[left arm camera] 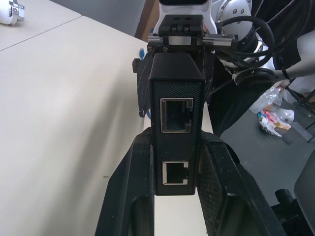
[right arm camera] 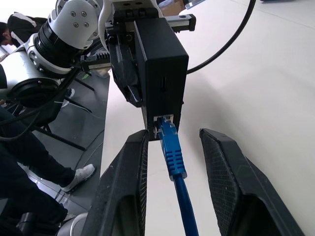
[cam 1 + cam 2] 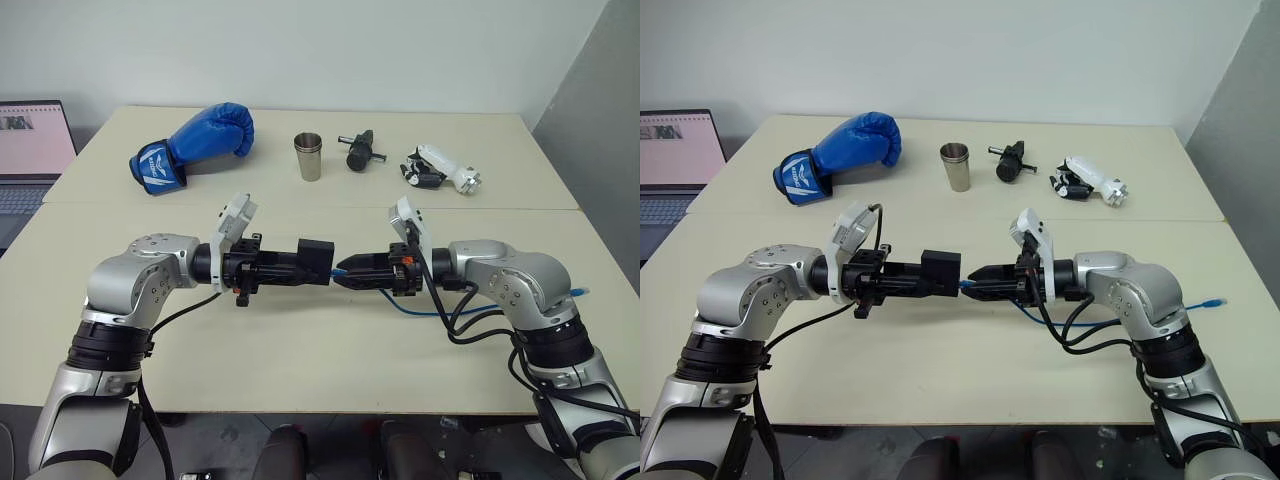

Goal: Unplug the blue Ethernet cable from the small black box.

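The blue Ethernet cable (image 2: 173,152) is still sitting plugged into the small black box (image 2: 160,73), its blue plug seated in a port on the box's edge, and the pair is hanging in the air above the near half of the table (image 3: 300,340), between the two arms. From the plug the cord is trailing back past the right arm and drooping toward the table's right edge, where its free end (image 3: 1213,300) is lying. The left claw (image 1: 174,196) is clamped on the box, its two fingers pressing the box's sides. The right claw (image 2: 172,182) is standing partly apart, its fingers flanking the plug with a gap showing on either side, so it is gripping nothing yet. The likely trouble lies here: if the fingers are closing on the boot without pressing down the latch, a pull is apt to drag on the box instead of freeing the plug, and the box could be slipping or twisting in the left claw. Closing on the thin cord behind the plug could likewise let it slide through. Along the table's far edge a blue boxing glove (image 3: 193,146), a metal cup (image 3: 309,155) and a black cylindrical tool (image 3: 359,151) are lying well apart from all this.
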`<state>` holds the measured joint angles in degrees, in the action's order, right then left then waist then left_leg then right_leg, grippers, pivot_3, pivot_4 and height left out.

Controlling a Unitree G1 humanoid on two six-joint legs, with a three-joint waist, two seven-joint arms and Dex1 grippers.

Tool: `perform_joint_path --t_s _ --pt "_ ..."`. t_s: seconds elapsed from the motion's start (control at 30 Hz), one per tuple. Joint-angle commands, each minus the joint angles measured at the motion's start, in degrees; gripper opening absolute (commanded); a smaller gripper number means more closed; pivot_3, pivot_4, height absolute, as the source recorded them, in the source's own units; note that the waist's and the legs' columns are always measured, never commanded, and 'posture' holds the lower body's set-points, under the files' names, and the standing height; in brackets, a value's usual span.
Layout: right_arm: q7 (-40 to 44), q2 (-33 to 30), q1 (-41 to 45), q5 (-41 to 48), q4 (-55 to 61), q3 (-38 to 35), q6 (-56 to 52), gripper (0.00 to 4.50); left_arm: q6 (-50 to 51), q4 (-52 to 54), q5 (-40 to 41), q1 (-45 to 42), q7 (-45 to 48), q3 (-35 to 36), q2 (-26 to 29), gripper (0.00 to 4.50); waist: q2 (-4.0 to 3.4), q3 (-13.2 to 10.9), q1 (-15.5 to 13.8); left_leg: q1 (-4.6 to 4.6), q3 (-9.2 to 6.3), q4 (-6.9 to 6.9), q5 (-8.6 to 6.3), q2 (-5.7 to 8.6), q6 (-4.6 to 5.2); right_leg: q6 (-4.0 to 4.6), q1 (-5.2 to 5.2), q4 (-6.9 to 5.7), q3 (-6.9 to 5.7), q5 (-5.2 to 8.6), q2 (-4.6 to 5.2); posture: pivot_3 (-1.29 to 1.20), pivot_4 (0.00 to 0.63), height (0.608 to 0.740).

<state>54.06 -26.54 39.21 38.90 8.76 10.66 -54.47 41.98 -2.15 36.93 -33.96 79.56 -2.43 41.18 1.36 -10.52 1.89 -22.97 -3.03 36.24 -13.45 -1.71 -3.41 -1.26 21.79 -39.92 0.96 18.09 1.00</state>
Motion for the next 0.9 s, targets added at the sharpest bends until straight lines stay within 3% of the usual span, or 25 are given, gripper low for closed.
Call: perform_joint_path --t_s 0.03,0.9 --pt "0.0 0.2 1.3 0.5 1.3 -0.5 -0.5 1.73 -0.6 1.8 0.5 -1.0 0.3 0.4 -0.1 0.8 0.0 0.0 0.0 0.0 0.0 0.0 0.0 0.0 0.0 0.0 0.0 0.0 0.0 0.0 0.0 0.0 0.15 0.74" --pt "1.4 0.0 1.3 1.2 0.8 -0.5 -0.7 1.73 -0.7 1.7 0.3 -1.0 0.1 0.4 -0.4 0.8 0.0 0.0 0.0 0.0 0.0 0.0 0.0 0.0 0.0 0.0 0.0 0.0 0.0 0.0 0.0 0.0 0.15 0.74"
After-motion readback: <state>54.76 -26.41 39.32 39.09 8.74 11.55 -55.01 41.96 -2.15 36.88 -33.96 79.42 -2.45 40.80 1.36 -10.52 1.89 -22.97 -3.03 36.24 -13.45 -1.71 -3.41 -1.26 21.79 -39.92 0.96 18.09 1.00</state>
